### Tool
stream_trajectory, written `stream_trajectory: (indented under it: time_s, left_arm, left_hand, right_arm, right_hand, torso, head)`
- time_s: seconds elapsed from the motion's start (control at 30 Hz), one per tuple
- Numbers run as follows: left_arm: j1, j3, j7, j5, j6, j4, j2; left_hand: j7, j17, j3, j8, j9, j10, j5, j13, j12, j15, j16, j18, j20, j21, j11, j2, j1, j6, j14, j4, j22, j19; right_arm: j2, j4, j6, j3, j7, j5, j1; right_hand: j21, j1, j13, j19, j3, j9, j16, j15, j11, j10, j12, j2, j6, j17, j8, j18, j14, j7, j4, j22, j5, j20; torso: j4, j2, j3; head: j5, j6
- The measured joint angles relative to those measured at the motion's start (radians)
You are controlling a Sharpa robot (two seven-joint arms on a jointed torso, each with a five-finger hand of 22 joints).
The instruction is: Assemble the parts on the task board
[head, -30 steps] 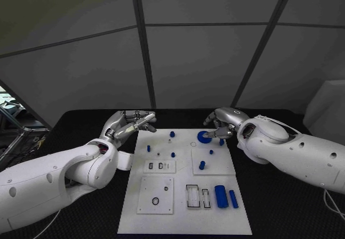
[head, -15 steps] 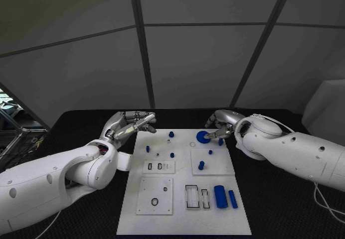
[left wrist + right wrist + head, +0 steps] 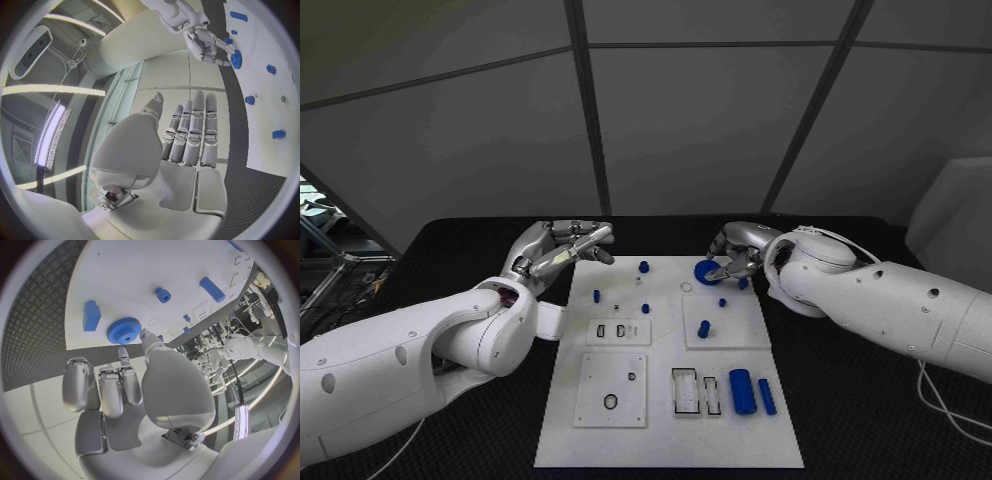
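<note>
The white task board (image 3: 668, 440) lies lengthwise in the middle of the black table. At its far right corner my right hand (image 3: 740, 252) pinches a blue gear (image 3: 707, 272) by its rim between thumb and a fingertip, low over the board; the gear (image 3: 124, 331) faces the right wrist camera flat-on, and the left wrist view shows the same gear (image 3: 236, 60) under the right hand (image 3: 206, 42). My left hand (image 3: 560, 248) hovers off the board's far left corner with its fingers (image 3: 190, 132) stretched out straight and nothing in them.
Small blue pegs (image 3: 643, 267) stand on the board's far half, another peg (image 3: 705, 330) on the right inset plate. A thick blue cylinder (image 3: 741, 390) and a thin rod (image 3: 766, 396) lie near rectangular slots (image 3: 685, 392). A black ring (image 3: 610, 402) lies front left.
My right hand has dipped slightly and the gear has stayed in about the same place. The left hand has stayed where it was.
</note>
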Motion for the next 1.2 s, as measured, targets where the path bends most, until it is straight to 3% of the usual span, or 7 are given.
stream_trajectory:
  time_s: [0.37,1.03,1.2]
  left_arm:
    - [0.0,0.0,-0.001,0.001,0.0,0.0,-0.001]
    - [0.0,0.0,-0.002,0.001,0.002,-0.002,-0.002]
    - [0.0,0.0,-0.003,0.001,0.002,-0.002,-0.002]
  left_hand:
    - [0.0,-0.001,0.0,0.0,0.0,0.0,0.0,0.0,0.0,0.0,-0.002,0.0,0.0,0.0,0.0,0.0,0.0,0.0,0.0,0.0,-0.001,0.0]
    - [0.0,0.0,0.0,0.0,0.0,0.0,0.0,0.0,0.0,0.0,-0.002,0.0,0.0,0.0,0.0,0.0,0.0,0.0,0.0,0.0,0.0,0.0]
    - [0.0,0.0,0.0,0.0,0.0,0.0,0.0,0.0,0.0,0.0,-0.002,0.0,0.0,0.0,0.0,0.0,0.0,0.0,0.0,0.0,0.0,0.0]
  right_arm:
    - [0.012,-0.016,0.019,0.0,-0.001,0.001,0.001]
    - [0.031,-0.035,0.053,0.0,-0.013,-0.013,0.002]
    - [0.035,-0.036,0.056,0.0,-0.013,-0.025,0.003]
  right_hand:
    - [0.004,0.026,0.0,0.007,0.016,0.004,0.004,0.0,0.0,0.0,0.011,0.026,0.008,0.0,0.01,0.0,0.0,-0.003,-0.016,0.01,0.009,0.0]
    - [0.008,0.039,0.0,0.007,0.025,0.003,0.004,0.0,0.0,0.0,0.011,0.029,0.008,0.0,0.01,0.0,0.0,-0.003,-0.031,0.013,0.009,0.0]
    - [0.008,0.055,0.0,0.009,0.035,0.004,0.004,0.0,0.0,0.0,0.016,0.044,0.021,0.0,0.023,0.0,0.0,-0.004,-0.047,0.013,0.009,-0.002]
  torso:
    - [-0.0001,-0.001,-0.0003]
    - [0.0004,-0.001,0.0]
    - [0.0003,-0.001,0.0002]
  head:
    - [-0.002,-0.004]
    - [0.001,-0.01]
    - [-0.001,-0.011]
